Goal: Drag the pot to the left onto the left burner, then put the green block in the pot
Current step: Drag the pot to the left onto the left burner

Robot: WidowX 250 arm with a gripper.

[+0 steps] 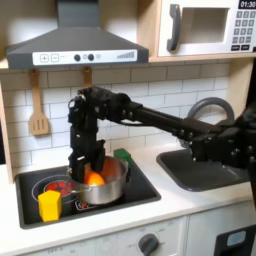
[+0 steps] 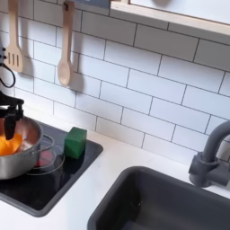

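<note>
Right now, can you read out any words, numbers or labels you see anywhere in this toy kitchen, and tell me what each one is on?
"01:30": on the white toy microwave's dark display.
Microwave keypad: too small to read.
Grey range hood's control marks: too blurred to read.
Markings around the knob below the counter: too small to read.

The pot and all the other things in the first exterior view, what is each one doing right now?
pot: upright on the cooktop, orange piece inside.
orange piece: in the pot.
green block: on the cooktop behind the pot, not in it.
yellow block: standing at the cooktop's front edge.
gripper: down at the pot's rim; open or shut, can't tell.
spatula: hanging on the wall.
</note>
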